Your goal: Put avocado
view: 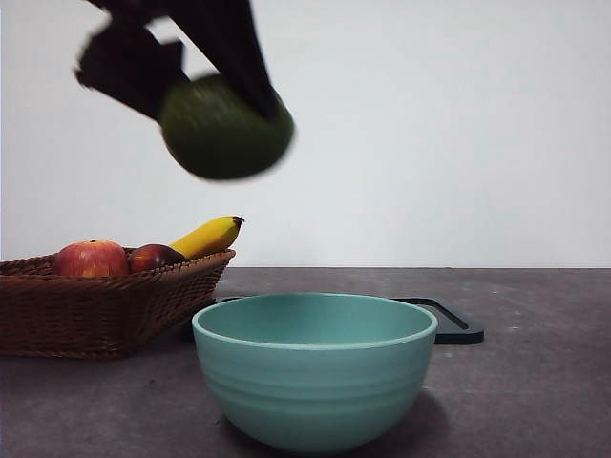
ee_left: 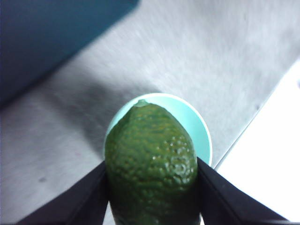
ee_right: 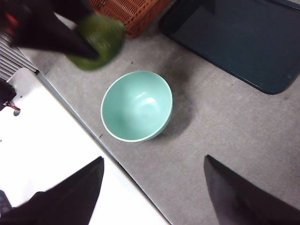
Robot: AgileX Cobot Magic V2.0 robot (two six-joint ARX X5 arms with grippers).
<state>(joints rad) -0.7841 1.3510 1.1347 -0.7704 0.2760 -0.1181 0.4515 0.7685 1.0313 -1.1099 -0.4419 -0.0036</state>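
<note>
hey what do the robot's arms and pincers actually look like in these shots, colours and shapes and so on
Both pincers are plain black with no markings visible. The left pincer shows two flat, matte black jaws that widen toward the wrist like wedges. The right pincer shows the same two black, pointed, triangular jaws. In the front view the working arm is just a dark, blurred, angular shape. A thin red wire shows at the right wrist picture's edge.

Grey table (view: 535, 382) bears teal bowl (view: 315, 377), wicker basket (view: 95, 310), dark tray (view: 449, 320)

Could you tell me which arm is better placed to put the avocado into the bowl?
Left. Its end effector already grips the avocado above the teal bowl; the right end effector is open and holds nothing.
</note>
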